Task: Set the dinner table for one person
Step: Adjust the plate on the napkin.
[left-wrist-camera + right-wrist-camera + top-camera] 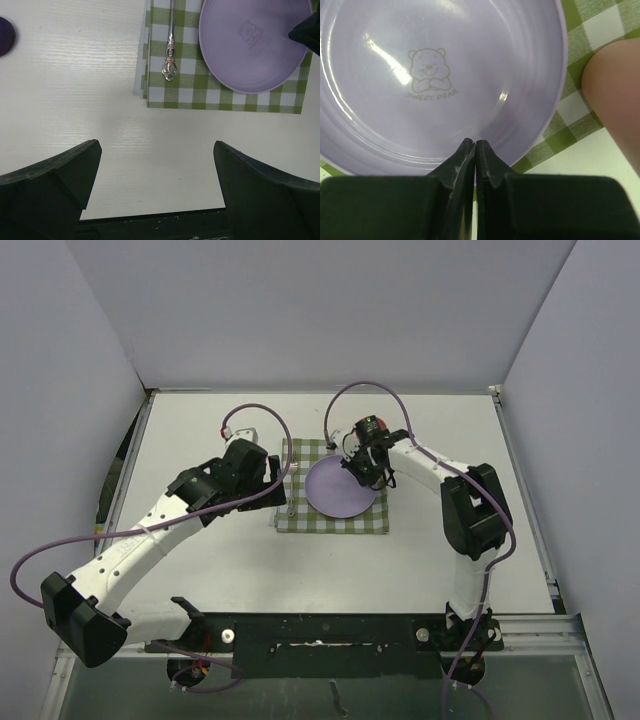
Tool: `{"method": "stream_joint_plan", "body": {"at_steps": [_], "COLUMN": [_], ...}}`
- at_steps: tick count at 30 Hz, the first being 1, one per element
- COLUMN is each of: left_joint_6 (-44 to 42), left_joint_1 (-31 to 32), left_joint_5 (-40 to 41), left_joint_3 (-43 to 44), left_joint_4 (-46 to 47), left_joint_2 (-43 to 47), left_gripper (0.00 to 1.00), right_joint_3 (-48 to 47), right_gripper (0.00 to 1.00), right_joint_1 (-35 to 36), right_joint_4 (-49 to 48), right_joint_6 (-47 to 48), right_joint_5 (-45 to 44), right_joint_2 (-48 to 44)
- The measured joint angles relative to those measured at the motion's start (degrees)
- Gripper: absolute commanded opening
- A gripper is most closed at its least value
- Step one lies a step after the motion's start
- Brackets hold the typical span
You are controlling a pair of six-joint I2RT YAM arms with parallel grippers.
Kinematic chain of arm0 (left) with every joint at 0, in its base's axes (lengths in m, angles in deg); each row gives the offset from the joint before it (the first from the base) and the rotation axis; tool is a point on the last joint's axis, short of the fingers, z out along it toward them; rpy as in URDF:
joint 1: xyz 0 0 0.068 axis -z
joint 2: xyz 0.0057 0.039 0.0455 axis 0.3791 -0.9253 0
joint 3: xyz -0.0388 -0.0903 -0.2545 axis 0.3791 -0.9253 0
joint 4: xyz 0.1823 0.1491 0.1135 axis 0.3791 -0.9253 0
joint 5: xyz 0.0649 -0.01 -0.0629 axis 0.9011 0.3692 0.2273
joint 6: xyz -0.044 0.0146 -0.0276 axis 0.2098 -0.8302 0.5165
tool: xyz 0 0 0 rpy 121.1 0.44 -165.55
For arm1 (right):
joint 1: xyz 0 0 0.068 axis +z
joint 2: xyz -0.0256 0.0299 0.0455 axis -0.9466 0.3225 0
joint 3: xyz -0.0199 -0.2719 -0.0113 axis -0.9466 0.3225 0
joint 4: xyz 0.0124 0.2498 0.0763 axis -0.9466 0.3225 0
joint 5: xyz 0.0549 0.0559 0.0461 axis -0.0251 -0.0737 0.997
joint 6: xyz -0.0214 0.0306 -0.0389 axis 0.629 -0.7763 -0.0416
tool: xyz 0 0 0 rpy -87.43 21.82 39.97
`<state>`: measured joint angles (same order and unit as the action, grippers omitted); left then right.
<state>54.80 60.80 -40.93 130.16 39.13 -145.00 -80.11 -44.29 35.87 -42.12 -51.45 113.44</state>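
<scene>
Two robot arms work over the dinner table [330,570], the white top that fills the floor of a grey-walled booth and lies beneath both arms. At its middle lies one green-and-white checked cloth [362,521] carrying one lilac plate [335,495]. One silver utensil [170,50] lies along the cloth's left side just beside the plate, only its ornate handle seen up close. The plate's well shows a line drawing of a smiling bear with folded arms above the words "SWEET DEAR". The right gripper [475,142] is at the plate's rim with its fingers pressed together; whether the rim is pinched between them cannot be told. The left gripper [156,150] hangs over bare tabletop beside the cloth's left edge, its fingers spread wide and holding nothing. One dark purple round object [5,36] is cut off at the left edge of the left wrist view. One smooth pinkish shape [615,95], unidentifiable, sits over the cloth beside the plate
</scene>
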Motion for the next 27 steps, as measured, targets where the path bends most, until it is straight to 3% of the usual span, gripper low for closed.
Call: {"method": "stream_joint_plan", "body": {"at_steps": [2, 4, 6, 27], "left_joint_6": [0.02, 0.09, 0.17, 0.35], "left_joint_1": [0.0, 0.0, 0.0, 0.0], "left_joint_5": [-0.17, -0.37, -0.5, -1.03], "left_joint_3": [-0.22, -0.48, -0.79, -2.08], "left_joint_4": [0.0, 0.04, 0.33, 0.85], "left_joint_2": [0.0, 0.0, 0.0, 0.09], "left_gripper": [0.98, 0.98, 0.98, 0.98], "right_joint_3": [-0.85, -0.9, 0.02, 5.49], "right_gripper": [0.04, 0.24, 0.34, 0.35], "right_joint_1": [0.15, 0.15, 0.07, -2.12], "right_joint_4": [0.26, 0.15, -0.72, -2.67], "right_joint_6": [0.0, 0.0, 0.04, 0.61], "right_joint_5": [-0.37, -1.16, -2.34, -3.98], "right_joint_2": [0.26, 0.11, -0.35, -2.89]}}
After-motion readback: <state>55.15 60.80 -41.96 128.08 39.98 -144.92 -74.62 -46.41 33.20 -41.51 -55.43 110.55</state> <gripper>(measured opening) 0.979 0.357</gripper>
